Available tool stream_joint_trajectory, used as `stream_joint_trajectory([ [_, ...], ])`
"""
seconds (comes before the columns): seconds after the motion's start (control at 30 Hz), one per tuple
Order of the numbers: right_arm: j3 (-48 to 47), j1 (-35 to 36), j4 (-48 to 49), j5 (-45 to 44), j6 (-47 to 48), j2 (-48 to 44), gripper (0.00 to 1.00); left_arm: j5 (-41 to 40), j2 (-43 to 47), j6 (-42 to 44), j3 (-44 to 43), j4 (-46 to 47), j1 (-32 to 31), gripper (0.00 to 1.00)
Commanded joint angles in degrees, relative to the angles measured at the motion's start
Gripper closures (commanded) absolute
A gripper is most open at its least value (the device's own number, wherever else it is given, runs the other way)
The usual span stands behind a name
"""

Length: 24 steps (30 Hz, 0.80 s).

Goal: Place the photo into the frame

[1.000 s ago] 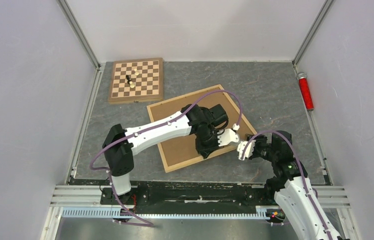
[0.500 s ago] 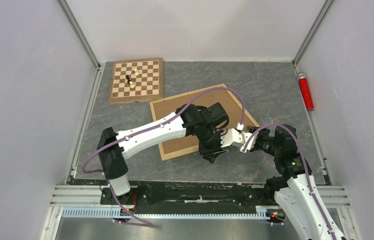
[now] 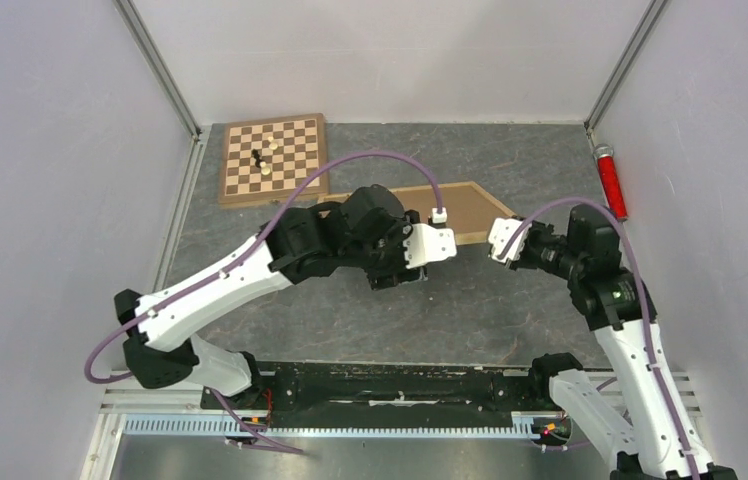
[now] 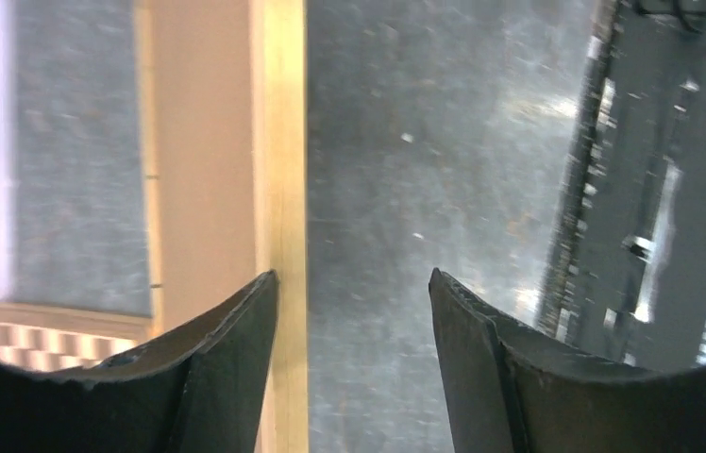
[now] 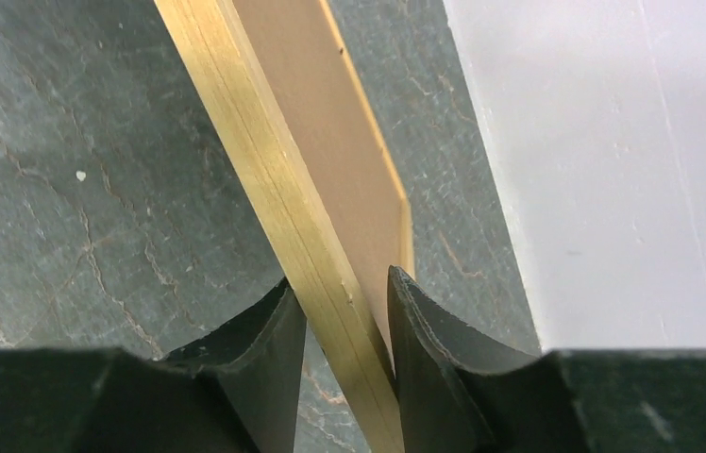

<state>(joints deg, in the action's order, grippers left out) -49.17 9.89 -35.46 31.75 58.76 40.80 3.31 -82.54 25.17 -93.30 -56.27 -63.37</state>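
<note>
The frame (image 3: 470,212) is seen tilted up on edge over the table (image 3: 550,170) at the centre of the top view, its brown back showing. Its right end is clamped in the right claw (image 5: 344,321). The left claw (image 4: 354,311) is spread with nothing between its fingers, and the frame's rail runs just beside one of them.

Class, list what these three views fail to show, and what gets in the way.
The photo: in no view.
The frame, top view: left part behind the left arm.
The chess pieces, top view: too small to identify.
Left wrist view: blurred; whether left gripper touches frame is unclear.
</note>
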Motion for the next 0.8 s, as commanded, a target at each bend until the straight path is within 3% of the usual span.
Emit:
stream_joint_trajectory([
  [0.0, -13.11, -0.40, -8.64, 2.38, -5.06, 3.49, 0.84, -17.14, 2.42, 9.79, -0.48, 4.41, 1.05, 0.31],
  [0.17, -24.44, -0.40, -16.48, 4.37, -7.54, 9.82, 0.84, -17.81, 7.24, 10.89, -0.15, 10.28, 4.05, 0.25],
  [0.43, -37.76, -0.40, -19.45, 4.06, -16.19, 16.28, 0.86, -20.14, 11.73, 10.98, -1.67, 15.42, 11.81, 0.21],
  [0.57, -42.31, -0.44, -18.69, 3.08, -21.14, 18.59, 0.88, -22.99, 11.32, 10.96, -5.30, 15.90, 14.08, 0.18],
  [0.77, -44.27, -1.95, -16.31, 0.60, -27.21, 21.29, 0.95, -20.98, 9.58, 9.07, -8.80, 15.21, 21.30, 0.13],
])
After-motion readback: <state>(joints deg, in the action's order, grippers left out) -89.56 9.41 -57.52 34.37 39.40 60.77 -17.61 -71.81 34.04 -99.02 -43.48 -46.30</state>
